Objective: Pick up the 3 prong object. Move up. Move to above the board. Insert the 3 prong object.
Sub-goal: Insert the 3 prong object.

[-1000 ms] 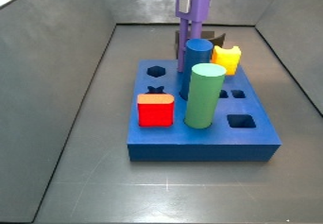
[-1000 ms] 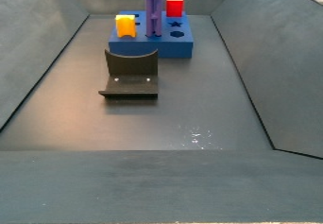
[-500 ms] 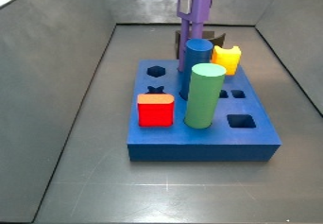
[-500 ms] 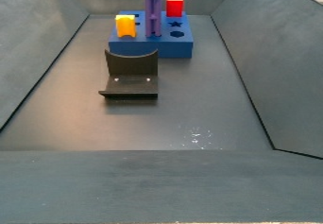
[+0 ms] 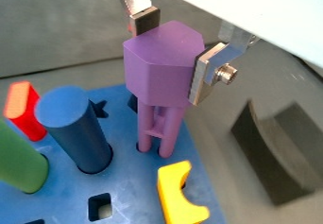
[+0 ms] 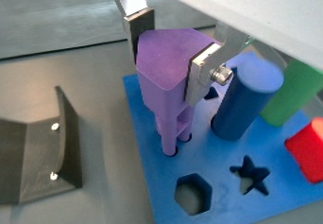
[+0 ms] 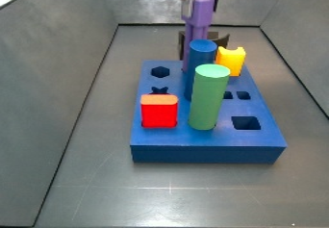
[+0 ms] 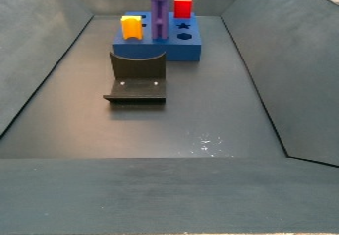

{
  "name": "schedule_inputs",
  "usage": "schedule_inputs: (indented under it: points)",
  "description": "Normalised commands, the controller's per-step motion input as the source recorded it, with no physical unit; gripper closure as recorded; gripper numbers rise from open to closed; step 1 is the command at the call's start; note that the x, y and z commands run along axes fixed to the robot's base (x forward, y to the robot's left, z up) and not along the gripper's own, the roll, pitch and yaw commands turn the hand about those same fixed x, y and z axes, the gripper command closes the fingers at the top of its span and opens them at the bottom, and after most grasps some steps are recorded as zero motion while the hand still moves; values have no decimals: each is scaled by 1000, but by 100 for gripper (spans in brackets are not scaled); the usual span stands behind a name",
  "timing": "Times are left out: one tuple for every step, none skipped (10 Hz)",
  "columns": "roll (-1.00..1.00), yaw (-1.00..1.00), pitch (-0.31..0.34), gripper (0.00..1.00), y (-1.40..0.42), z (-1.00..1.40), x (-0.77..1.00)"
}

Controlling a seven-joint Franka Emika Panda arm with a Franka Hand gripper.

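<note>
The gripper [image 5: 177, 50] was clamped on the upper body of the 3 prong object [image 5: 161, 81], one silver finger on each flat side, and stood over the far part of the board [image 7: 206, 150]. In both wrist views the light-purple piece hung upright with its prongs down, their tips at or just inside a dark cut-out in the board's top face; how deep they had entered could not be told. The blue cylinder [image 6: 240, 100] stood just beside the piece, with the green cylinder [image 7: 209, 98] nearer the front of the board, a red block [image 7: 158, 112] at its near left part and a yellow piece [image 7: 232, 60] at its far right part. The fixture [image 8: 137, 76] sat on the worktop [image 8: 172, 125], close beside the board.

Judgement: the step in hand was the insertion. To do it well, the descent should be straight and slow, keeping the piece vertical so all prongs enter together. The clamp should hold until the piece seats. The blue cylinder's closeness leaves little side clearance; any lateral drift risks jamming the prongs against the hole edge.
</note>
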Motion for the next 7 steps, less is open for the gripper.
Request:
schedule_inputs:
  points:
    - [49,-749,0,100,-37,-1000,169]
    - [21,-700,0,100,-49,-1000,126]
    - [24,-646,0,100,-11,-1000,89]
    - [34,-377,0,100,49,-1000,0]
    - [0,0,47,100,11,-34,0]
    - [0,0,4,100,0,0,0]
    - [0,0,0,100,0,0,0]
